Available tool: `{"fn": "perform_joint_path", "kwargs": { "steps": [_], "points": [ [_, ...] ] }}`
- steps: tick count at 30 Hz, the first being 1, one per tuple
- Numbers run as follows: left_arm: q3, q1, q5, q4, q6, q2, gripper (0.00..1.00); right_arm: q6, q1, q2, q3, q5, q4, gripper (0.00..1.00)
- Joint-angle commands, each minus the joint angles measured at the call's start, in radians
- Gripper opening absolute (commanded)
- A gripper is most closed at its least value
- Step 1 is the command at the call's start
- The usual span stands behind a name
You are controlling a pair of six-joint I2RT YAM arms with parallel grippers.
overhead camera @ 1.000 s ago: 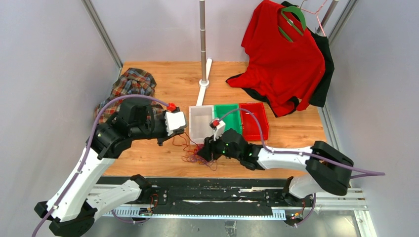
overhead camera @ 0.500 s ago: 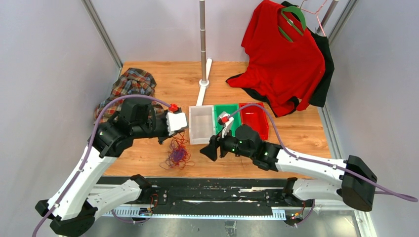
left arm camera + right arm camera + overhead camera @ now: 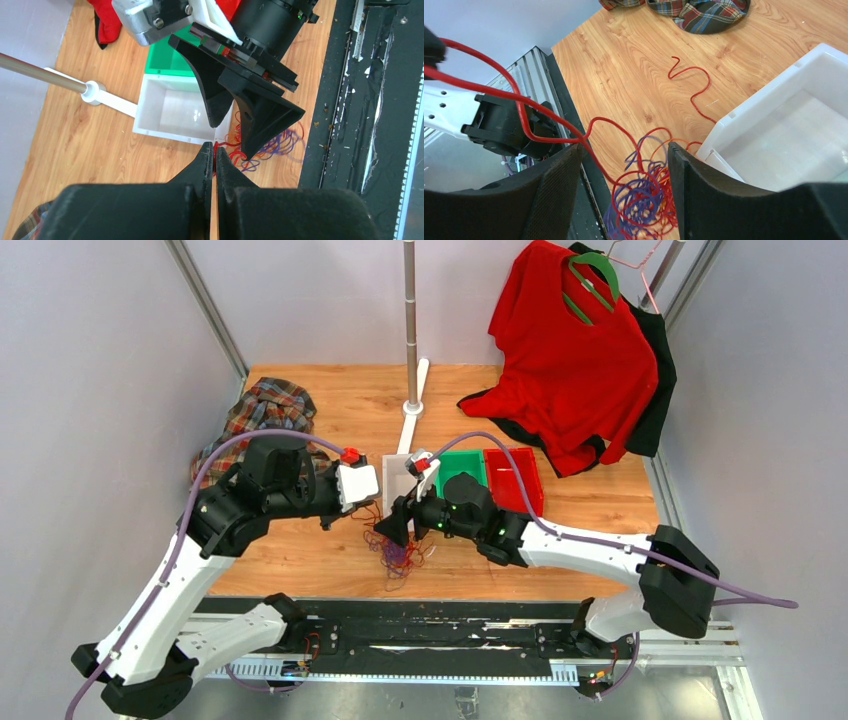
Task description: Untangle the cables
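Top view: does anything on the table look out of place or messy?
Yes. The cables are a knotted heap near the front edge of the table, beside the white bin. A plaid shirt lies crumpled at the far left, and a red shirt hangs with its hem bunched on the tabletop.

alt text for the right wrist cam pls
The open right gripper hovers over a tangle of red, purple and orange cables on a wooden table, one red strand rising off to the upper left. A white bin sits at right; plaid cloth lies at the top.
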Motion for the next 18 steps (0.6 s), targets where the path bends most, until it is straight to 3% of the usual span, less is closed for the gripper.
{"fn": "perform_joint_path", "kwargs": {
  "steps": [1,7,18],
  "points": [
    [0.040,-0.007,0.001,0.029,-0.004,-0.008,0.00,-0.001,-0.007,0.013,0.001,0.028,0.065,0.61],
    [0.064,-0.007,0.028,0.029,-0.019,0.007,0.00,-0.017,-0.007,0.017,-0.026,0.093,0.055,0.49],
    [0.135,-0.007,0.090,-0.020,-0.067,0.045,0.00,-0.006,0.008,0.121,0.023,0.163,0.120,0.48]
  ]
}}
